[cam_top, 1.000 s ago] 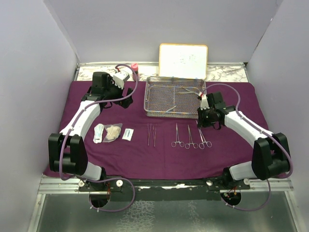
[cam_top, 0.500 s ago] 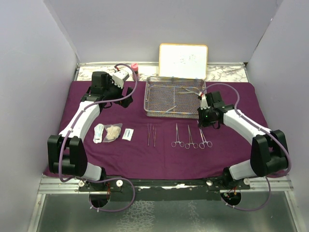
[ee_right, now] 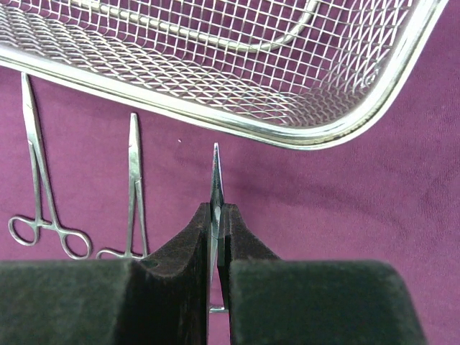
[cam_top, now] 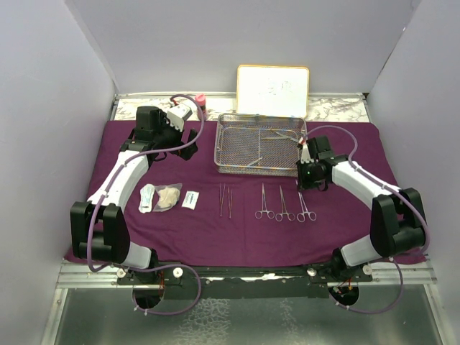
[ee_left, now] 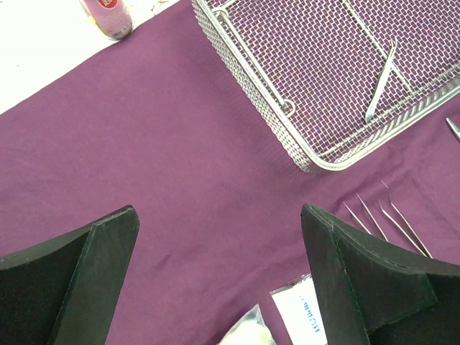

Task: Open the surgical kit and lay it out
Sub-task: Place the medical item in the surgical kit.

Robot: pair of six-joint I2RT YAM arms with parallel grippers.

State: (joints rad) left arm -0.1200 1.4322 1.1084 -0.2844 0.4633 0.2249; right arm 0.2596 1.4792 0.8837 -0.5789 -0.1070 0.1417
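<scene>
My right pincer (ee_right: 217,215) was closed on a clamp (ee_right: 215,169). The pads pinched it just behind its tip, which poked out towards the near rim of the tray (ee_right: 215,115). I could not tell whether the clamp rested on the cloth (ee_right: 402,187) or hung just off it. My right arm reached in from the near right with its elbow bent outwards. Its wrist was low over the cloth, just near of the tray's near right corner. Left of the held clamp lay two more clamps (ee_right: 135,187) side by side, tips far, rings near.

My left pincer (ee_left: 218,215) was wide open and held nothing, hanging over bare cloth left of the tray. That arm stretched far up the left side, wrist turned right.

The cloth lay spread flat over the tabletop (cam_top: 338,108). The tray sat far and centre on it, with a few steel tools (ee_left: 381,79) inside. Near of the tray's left corner lay forceps (cam_top: 225,200). Further left was gauze (cam_top: 169,195) between two white packets (cam_top: 190,200). A whiteboard (cam_top: 273,90) stood behind the tray, and a bottle (ee_left: 108,14) stood just beyond the cloth's far edge.
</scene>
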